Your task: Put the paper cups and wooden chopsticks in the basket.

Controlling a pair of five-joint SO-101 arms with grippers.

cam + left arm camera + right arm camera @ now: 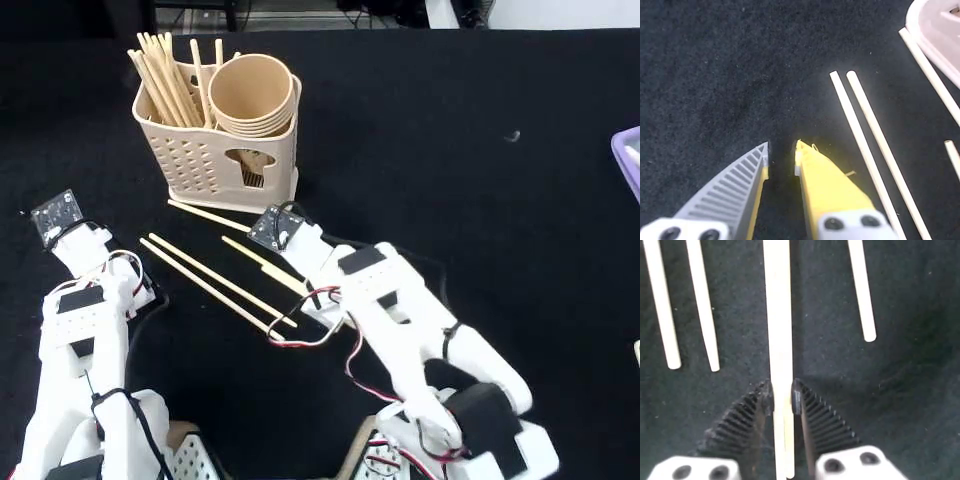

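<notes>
The right gripper (781, 392) has its jaws closed on two chopsticks lying side by side, near one end of them. The long axis of these chopsticks runs straight out from between the jaws. In the high view they point slantwise toward the basket (190, 165), which stands beyond their far ends, farther from the arms. The coming move, I judge, is to open the jaws again and let them go. I cannot tell if they are already off the cloth (450, 150), because the right arm covers their held ends in the high view.

The basket holds a stack of cups (252, 92) and many sticks (165, 80). A pair (215, 283) lies loose between the two arms, and a single stick (208, 214) lies just before the basket. The left gripper (781, 150) is a little open and empty above bare cloth, just beside the pair, so it is the nearer arm for those two.
</notes>
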